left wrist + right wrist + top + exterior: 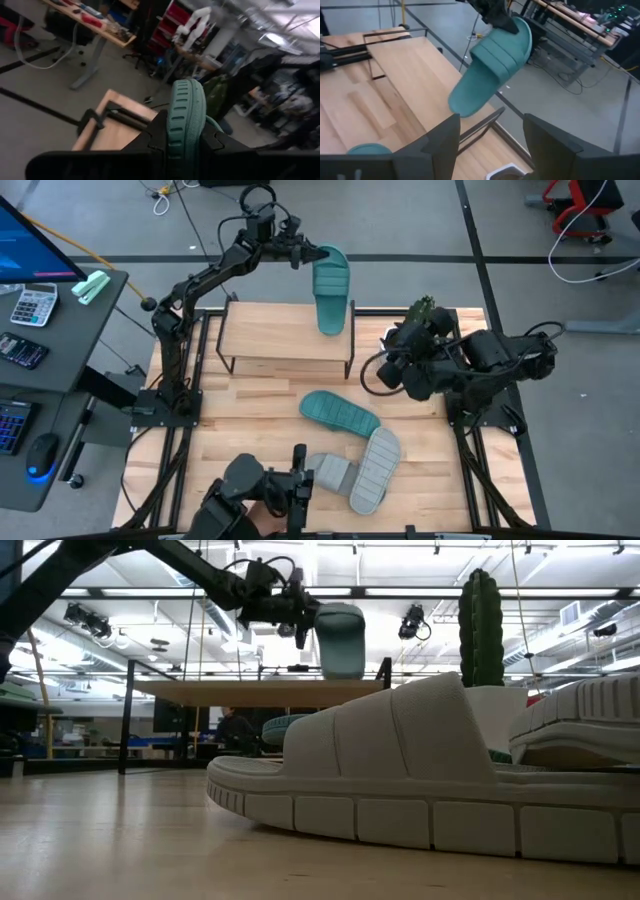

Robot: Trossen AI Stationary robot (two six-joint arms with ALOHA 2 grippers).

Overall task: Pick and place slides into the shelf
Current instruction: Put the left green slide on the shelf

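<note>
**Slides: one teal sandal held over the shelf, three left on the table**

Slides are what this job moves, and one is in the air now. The left gripper [305,253] is pinching a teal sandal [331,290] by the rim of its sole at one end, so the sandal hangs down and forward from the fingers, its far end over the right part of the shelf [270,335]. Seen from table height it looks clear of the plank top rather than resting on it, though contact at the tip cannot be ruled out.

The right gripper [400,365] waits with its fingers spread, empty, off to the right of the carried sandal and beside the shelf's right end. Well in front of the left gripper, on the table, lie the second teal sandal [340,412] and two grey sandals [375,470], the grey pair touching each other.

My reading is that the placing step is under way for the first sandal. The next move calls for lowering it until the sole lies flat on the plank, then letting go; because it hangs tilted, it could tip off the shelf's edge if released too high.
</note>
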